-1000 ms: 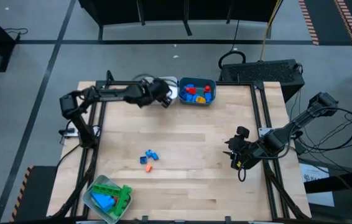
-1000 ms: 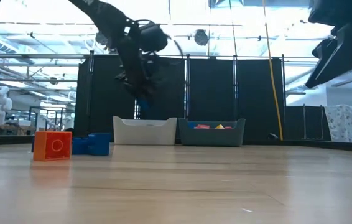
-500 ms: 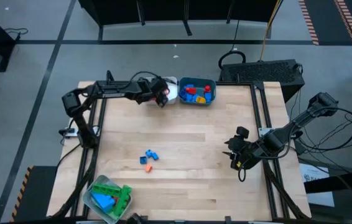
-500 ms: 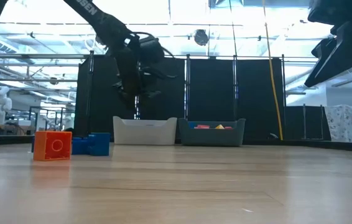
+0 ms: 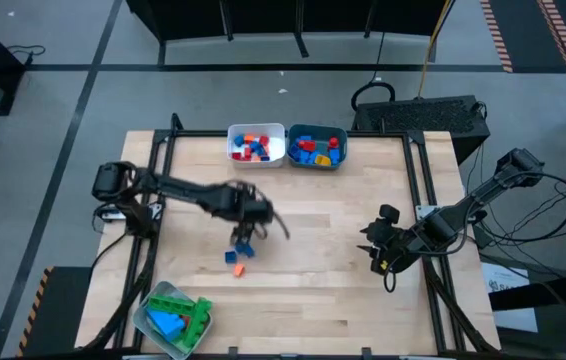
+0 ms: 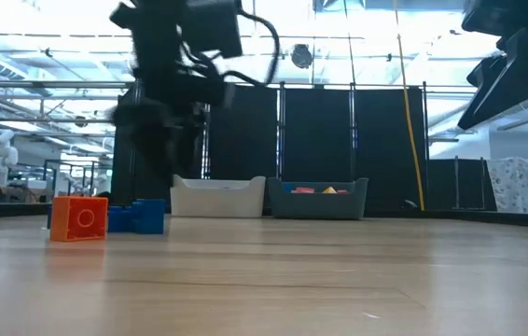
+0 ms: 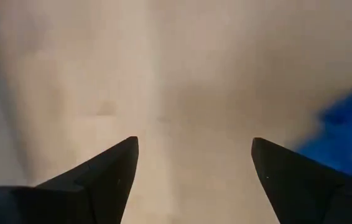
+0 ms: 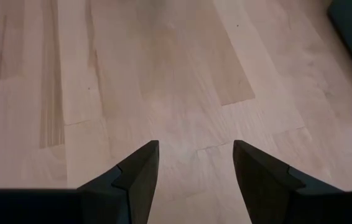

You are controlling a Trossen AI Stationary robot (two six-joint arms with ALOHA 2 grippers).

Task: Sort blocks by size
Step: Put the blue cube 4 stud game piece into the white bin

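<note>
The loose blocks (image 5: 239,251), blue and orange, are lying left of centre on the bench (image 5: 333,220), likely because they are yet to be sorted. The left gripper (image 5: 247,234) is being hung just above them with fingers (image 7: 101,177) spread, seemingly for a pick. Both the high and the low view are showing the orange block (image 6: 78,218) beside the blue. The right gripper (image 5: 377,258), fingers parted, is being parked at right.

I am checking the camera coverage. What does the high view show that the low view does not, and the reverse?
Only the high view shows the clear-grey bin with green and blue blocks at the near left corner and the contents of the white bin. Only the low view shows the room behind. Both show the left tool above the loose orange block and blue blocks, and the teal bin.
</note>
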